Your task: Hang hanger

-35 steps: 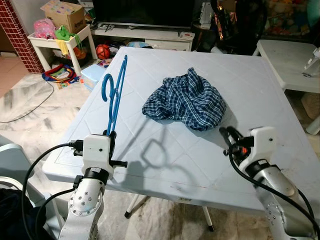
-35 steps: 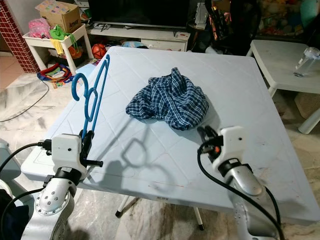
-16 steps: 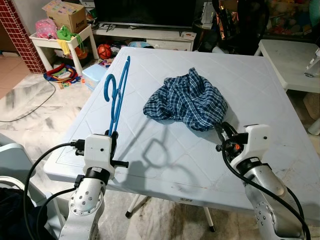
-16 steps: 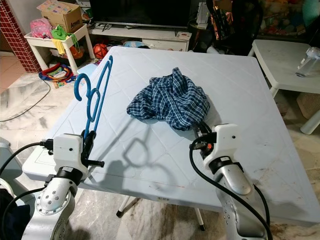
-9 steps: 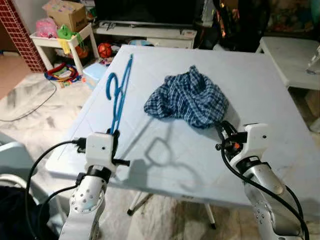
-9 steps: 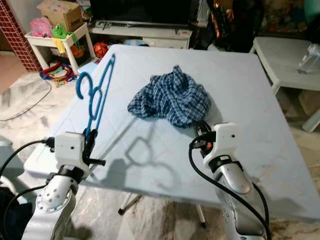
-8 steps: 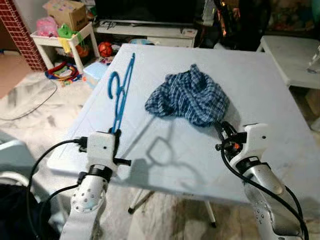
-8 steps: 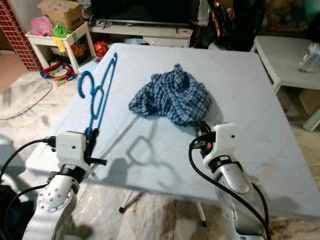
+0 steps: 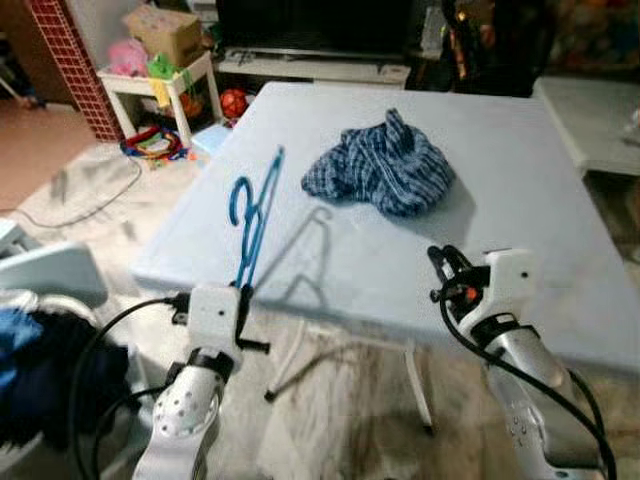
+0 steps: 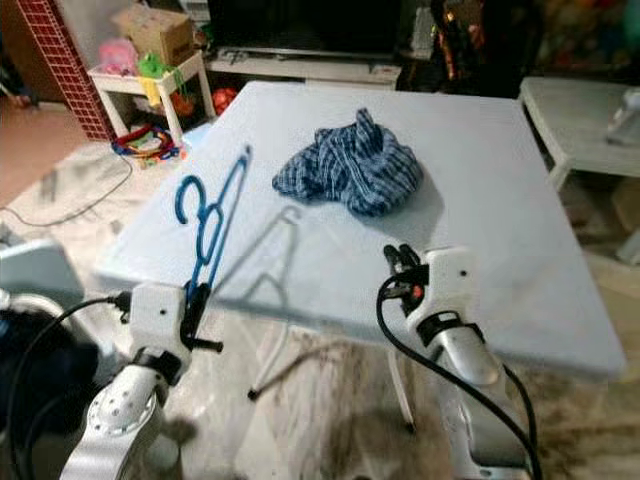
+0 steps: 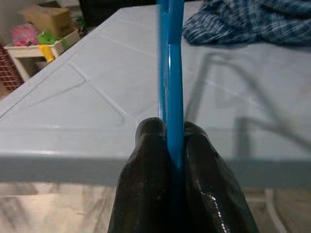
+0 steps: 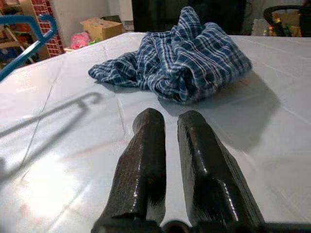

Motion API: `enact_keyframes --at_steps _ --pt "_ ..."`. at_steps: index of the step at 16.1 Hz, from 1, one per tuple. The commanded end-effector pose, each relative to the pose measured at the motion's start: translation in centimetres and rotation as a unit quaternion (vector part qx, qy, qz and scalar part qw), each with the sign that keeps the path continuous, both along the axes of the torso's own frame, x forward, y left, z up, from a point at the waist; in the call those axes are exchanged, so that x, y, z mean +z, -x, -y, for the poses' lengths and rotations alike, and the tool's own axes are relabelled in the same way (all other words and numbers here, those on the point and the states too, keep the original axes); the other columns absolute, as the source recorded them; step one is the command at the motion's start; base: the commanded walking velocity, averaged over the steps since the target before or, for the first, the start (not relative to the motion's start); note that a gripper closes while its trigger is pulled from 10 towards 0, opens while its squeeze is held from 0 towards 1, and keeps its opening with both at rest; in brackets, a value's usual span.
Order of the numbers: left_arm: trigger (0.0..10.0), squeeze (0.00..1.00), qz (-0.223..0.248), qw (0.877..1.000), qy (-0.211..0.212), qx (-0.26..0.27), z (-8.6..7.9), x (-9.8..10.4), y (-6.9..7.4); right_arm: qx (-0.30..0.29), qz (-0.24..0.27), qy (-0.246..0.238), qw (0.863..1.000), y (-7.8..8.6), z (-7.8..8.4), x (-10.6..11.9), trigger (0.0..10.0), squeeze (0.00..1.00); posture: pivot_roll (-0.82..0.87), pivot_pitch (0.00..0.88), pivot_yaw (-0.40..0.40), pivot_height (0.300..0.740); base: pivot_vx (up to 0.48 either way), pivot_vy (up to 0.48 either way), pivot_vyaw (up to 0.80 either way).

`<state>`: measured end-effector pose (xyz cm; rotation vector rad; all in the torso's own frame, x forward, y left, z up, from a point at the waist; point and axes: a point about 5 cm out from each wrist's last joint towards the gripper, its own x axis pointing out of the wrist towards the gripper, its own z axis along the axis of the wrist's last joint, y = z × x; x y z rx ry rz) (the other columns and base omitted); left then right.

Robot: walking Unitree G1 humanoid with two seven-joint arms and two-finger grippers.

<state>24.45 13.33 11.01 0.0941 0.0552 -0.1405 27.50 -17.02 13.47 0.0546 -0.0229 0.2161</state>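
The blue hanger is standing upright in the air over the near left edge of the table, hook at its side, its lower end pinched between the two black fingers of the left end effector; in the left wrist view the fingers are pressing on the blue bar from both sides. The right end effector is hovering empty just inside the near edge of the table, fingers nearly together with a thin gap, pointing at the plaid shirt.

Step in hand, as a judgement: the hanger is gripped and is being carried, hanging not yet done. No rail or hook to hang it on is visible in these views, so the next move is probably calling for turning or walking to find one while keeping the hanger upright and the grip tight.

The table is pale blue-white plastic, with the crumpled shirt lying in the middle and the hanger's shadow falling across it. Around it: a marble-look floor, a small white shelf with toys, a cardboard box, a red brick column, a dark TV on a low stand, another white table to the right. The head views are slightly blurred.
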Motion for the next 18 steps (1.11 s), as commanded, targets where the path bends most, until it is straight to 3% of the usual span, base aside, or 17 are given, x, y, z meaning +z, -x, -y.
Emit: enact_keyframes --at_steps 1,11,18 --pt "10.0 0.0 0.002 1.0 -0.001 0.003 -0.37 0.14 0.04 0.004 0.004 0.001 1.0 -0.05 -0.24 0.17 10.0 0.0 0.03 0.055 -0.01 0.74 -0.307 0.0 0.0" --pt "10.0 0.0 0.002 1.0 -0.002 -0.004 -0.12 0.02 -0.29 0.006 0.002 0.006 1.0 -0.3 -0.32 -0.13 10.0 0.0 0.03 0.042 -0.012 0.74 -0.292 0.0 0.0" --pt "10.0 0.0 0.001 1.0 -0.002 -0.004 -0.04 -0.16 -0.41 0.014 -0.001 -0.003 1.0 -0.5 -0.62 -0.31 10.0 0.0 0.03 0.028 -0.02 0.74 0.0 0.0 0.0"
